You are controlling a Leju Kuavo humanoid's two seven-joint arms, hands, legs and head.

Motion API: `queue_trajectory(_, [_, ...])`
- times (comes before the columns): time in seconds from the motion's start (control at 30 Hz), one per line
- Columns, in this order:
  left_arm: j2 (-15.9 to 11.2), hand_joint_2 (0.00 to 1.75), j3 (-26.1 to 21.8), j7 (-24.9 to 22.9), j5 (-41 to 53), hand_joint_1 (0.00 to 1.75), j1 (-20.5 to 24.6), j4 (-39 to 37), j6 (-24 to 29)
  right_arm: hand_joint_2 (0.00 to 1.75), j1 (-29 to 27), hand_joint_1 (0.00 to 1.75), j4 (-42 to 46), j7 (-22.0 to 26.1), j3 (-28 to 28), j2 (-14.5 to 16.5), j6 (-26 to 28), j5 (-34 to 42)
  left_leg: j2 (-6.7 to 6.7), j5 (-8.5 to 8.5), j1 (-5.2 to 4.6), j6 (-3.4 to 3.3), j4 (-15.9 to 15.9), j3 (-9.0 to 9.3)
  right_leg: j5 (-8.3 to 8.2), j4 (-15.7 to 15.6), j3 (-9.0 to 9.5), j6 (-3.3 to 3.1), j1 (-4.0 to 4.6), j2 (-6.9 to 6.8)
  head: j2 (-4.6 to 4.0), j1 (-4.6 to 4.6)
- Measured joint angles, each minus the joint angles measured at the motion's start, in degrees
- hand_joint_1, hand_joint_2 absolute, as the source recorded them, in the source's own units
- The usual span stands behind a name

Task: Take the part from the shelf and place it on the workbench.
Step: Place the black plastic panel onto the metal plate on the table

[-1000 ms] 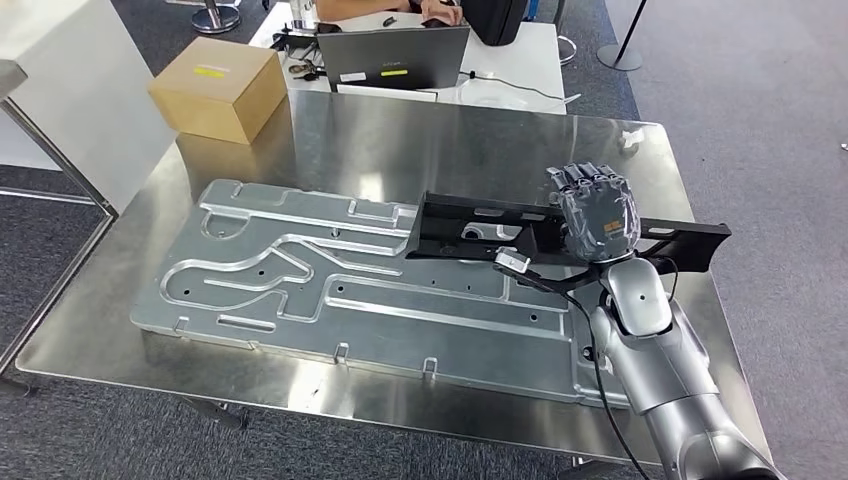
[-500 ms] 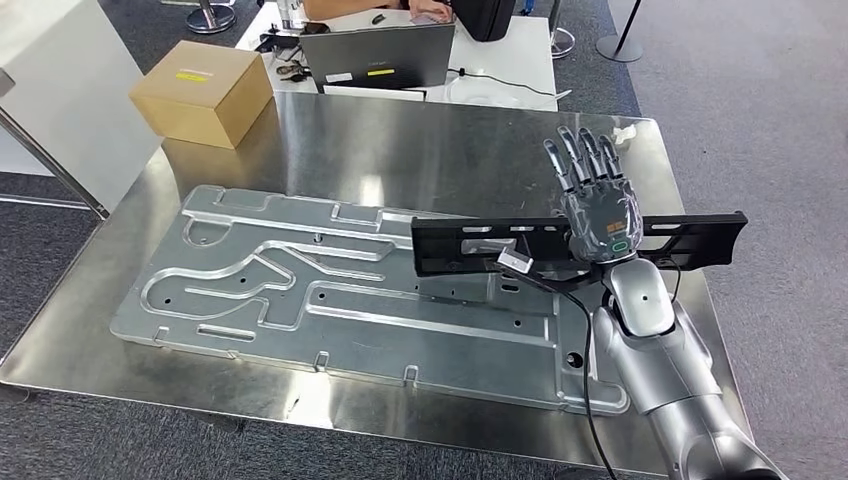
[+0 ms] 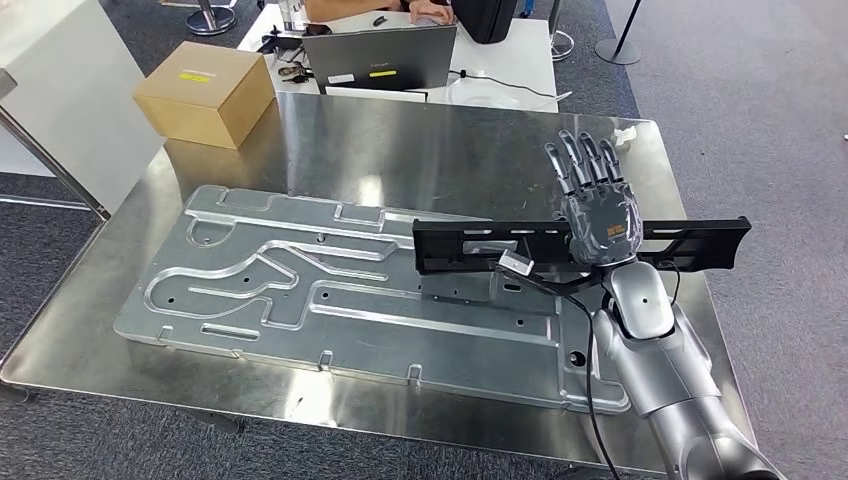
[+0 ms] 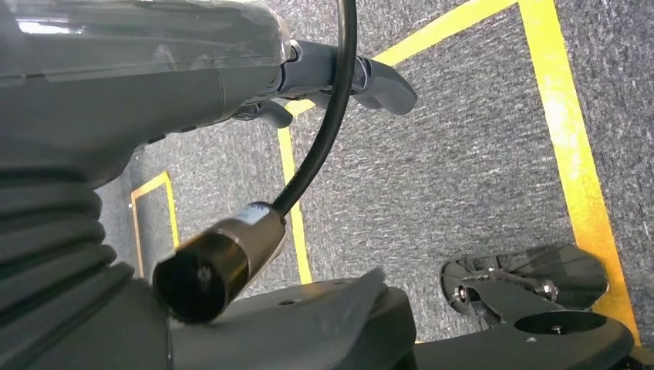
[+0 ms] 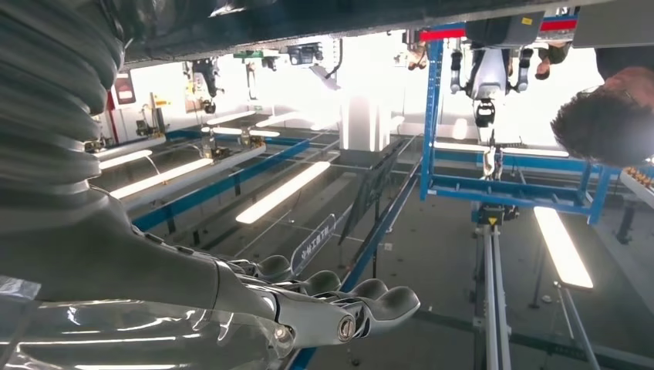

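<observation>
**benchrat:** Steel workbench in the head view, with a big machined aluminium plate covering most of it from 9 o'clock through the middle. The long black part is held up above the plate's 3 o'clock end, and its far tip sticks out past the bench's right edge. The right hand is over the middle of it, fingers straight and fanned out toward 12 o'clock, not curled around anything. Looks like it's still carrying the part to me — though I can't tell how the palm is holding it.

**kuavo_fan:** Agreed. The left hand hangs down by the floor in its wrist view; I can't tell how its fingers lie. Once the part is set down and let go, I'd lift straight up and keep the fingers fanned, so nothing snags the part's upright edge and drags it.

**benchrat:** Yeah, the overhang is what worries me. Any nudge toward 3 o'clock and more of it goes off the bench. Can't judge how well it would balance from here.

**kuavo_fan:** Room-wise, the bare steel at 12 o'clock is open up to the cardboard box at 10 o'clock and the laptop on the white table behind. A person sits back there too, so I wouldn't swing high and far. Pulling back toward 6 o'clock looks safest — nothing there but the plate's near edge.
</observation>
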State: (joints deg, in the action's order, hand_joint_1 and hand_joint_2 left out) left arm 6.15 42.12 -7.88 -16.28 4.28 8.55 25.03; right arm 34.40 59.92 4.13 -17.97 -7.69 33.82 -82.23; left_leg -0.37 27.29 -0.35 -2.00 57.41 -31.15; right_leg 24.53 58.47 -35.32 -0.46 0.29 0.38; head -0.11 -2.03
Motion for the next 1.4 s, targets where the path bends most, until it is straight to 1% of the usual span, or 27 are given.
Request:
queue_trajectory(0.1, [-0.01, 0.0, 0.0, -0.16, -0.01, 0.0, -0.01, 0.0, -0.1, 1.75, 0.05, 0.0, -0.14, 0.0, 0.01, -0.44, 0.64, 0.38, 0.0, 0.01, -0.02, 0.01, 0.02, 0.02, 0.0, -0.01, 0.02, 0.0, -0.01, -0.01, 0.0, 0.0])
queue_trajectory(0.17, [-0.03, 0.0, 0.0, -0.16, -0.03, 0.0, -0.04, 0.0, -0.1, 1.75, 0.31, 0.0, -0.16, -0.33, 0.23, -1.38, 1.05, 1.23, -0.04, 0.01, -0.06, 0.01, 0.04, 0.01, -0.01, -0.01, 0.03, 0.01, -0.03, -0.06, 0.0, 0.0])
queue_trajectory(0.3, [-0.15, 0.0, 0.03, -0.25, -0.08, 0.0, -0.28, 0.0, -0.03, 1.75, 1.0, 0.0, -0.24, -1.01, 2.69, -3.69, 2.37, 3.41, -0.09, 0.01, -0.07, 0.01, 0.06, -0.03, -0.02, 0.0, 0.05, 0.04, -0.08, -0.11, 0.0, -0.01])
queue_trajectory(0.43, [-0.26, 0.0, 0.04, -0.27, -0.17, 0.0, -0.27, 0.0, -0.02, 1.75, 1.07, 0.0, -0.25, -0.75, 4.32, -4.46, 2.59, 3.64, -0.03, 0.02, -0.07, 0.02, 0.07, 0.0, -0.04, 0.0, 0.04, 0.06, -0.09, -0.03, 0.0, 0.01])
queue_trajectory(0.83, [-0.33, 0.0, 0.07, -0.31, -0.69, 0.0, -0.28, 0.0, -0.02, 1.75, 1.04, 0.0, -0.25, -0.39, 5.76, -4.6, 2.56, 3.45, -0.02, 0.02, -0.06, 0.02, 0.07, -0.01, -0.03, 0.01, 0.02, 0.06, -0.07, -0.05, 0.0, 0.0])
queue_trajectory(0.97, [-0.38, 0.0, 0.43, -0.49, -0.6, 0.0, -0.27, 0.0, -0.12, 1.75, 0.42, 0.0, -0.66, 0.76, 5.59, -4.41, 2.44, 1.05, -0.03, 0.02, -0.06, 0.02, 0.06, -0.02, -0.03, 0.04, 0.03, 0.06, -0.07, -0.06, 0.0, 0.0])
queue_trajectory(1.1, [-0.49, 0.0, 0.7, 0.15, -0.58, 0.0, -0.18, 0.0, -0.04, 1.75, -0.18, 0.0, -1.69, 0.7, 5.29, -3.79, 3.01, 0.09, -0.03, 0.02, -0.06, 0.02, 0.06, -0.01, -0.03, 0.04, 0.03, 0.06, -0.07, -0.06, 0.0, 0.01])
queue_trajectory(1.4, [-0.63, 0.0, 1.49, -1.01, -0.52, 0.0, -0.16, 0.0, -0.24, 1.75, -0.66, 0.0, -3.11, 1.03, 5.27, -3.48, 4.22, 1.76, -0.02, 0.04, -0.06, 0.04, 0.07, 0.1, -0.03, 0.02, 0.15, 0.06, -0.07, -0.05, 0.0, -0.01])
